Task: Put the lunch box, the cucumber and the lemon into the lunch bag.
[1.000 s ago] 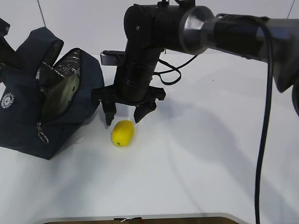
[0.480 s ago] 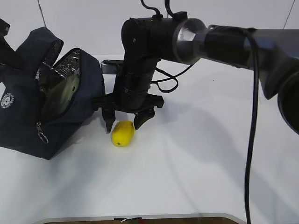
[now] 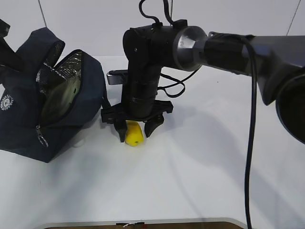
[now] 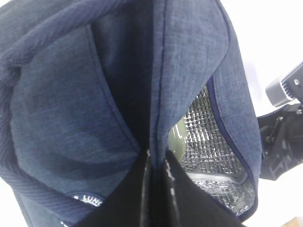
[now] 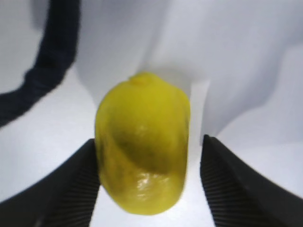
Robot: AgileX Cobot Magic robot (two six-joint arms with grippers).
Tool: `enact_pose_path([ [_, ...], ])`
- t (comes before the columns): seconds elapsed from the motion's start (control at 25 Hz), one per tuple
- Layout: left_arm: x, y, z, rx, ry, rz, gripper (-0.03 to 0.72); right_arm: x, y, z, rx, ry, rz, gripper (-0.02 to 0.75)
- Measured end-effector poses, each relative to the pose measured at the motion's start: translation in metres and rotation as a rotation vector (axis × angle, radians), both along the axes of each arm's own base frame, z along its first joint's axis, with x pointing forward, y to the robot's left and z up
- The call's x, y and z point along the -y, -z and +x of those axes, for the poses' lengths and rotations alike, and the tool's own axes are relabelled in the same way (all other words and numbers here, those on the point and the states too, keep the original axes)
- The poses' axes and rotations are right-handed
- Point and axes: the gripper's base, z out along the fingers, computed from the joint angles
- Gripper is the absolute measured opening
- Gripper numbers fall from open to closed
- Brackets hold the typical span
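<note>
Lowered since earlier, right gripper [image 3: 136,132] fingers spread astride the lemon [image 3: 134,134] on white table [image 3: 200,181]; left fingers pinch lunch bag [image 4: 94,118].

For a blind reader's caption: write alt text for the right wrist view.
A yellow lemon lies on the white table between the two open black fingers of the right gripper; a gap shows on the right side. A dark strap curves across the upper left.

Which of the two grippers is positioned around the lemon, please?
The right gripper: its open fingers straddle the lemon on the table. The left gripper is shut on the lunch bag fabric.
</note>
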Motion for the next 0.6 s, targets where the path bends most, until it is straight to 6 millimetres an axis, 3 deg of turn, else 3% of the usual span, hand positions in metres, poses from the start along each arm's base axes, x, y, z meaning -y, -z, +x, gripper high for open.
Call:
enact_pose_path([
  [0.16,0.0000,0.0000,0.0000,0.000,0.000,0.001,-0.010,0.0026,0.0004,-0.0006,-0.006,-0.005,-0.029,0.394],
  [0.24,0.0000,0.0000,0.0000,0.000,0.000,0.001,-0.010,0.0027,0.0004,-0.0005,-0.005,-0.005,-0.030,0.366],
  [0.6,0.0000,0.0000,0.0000,0.000,0.000,0.001,-0.010,0.0035,-0.0001,-0.0001,-0.001,-0.008,-0.040,0.358],
])
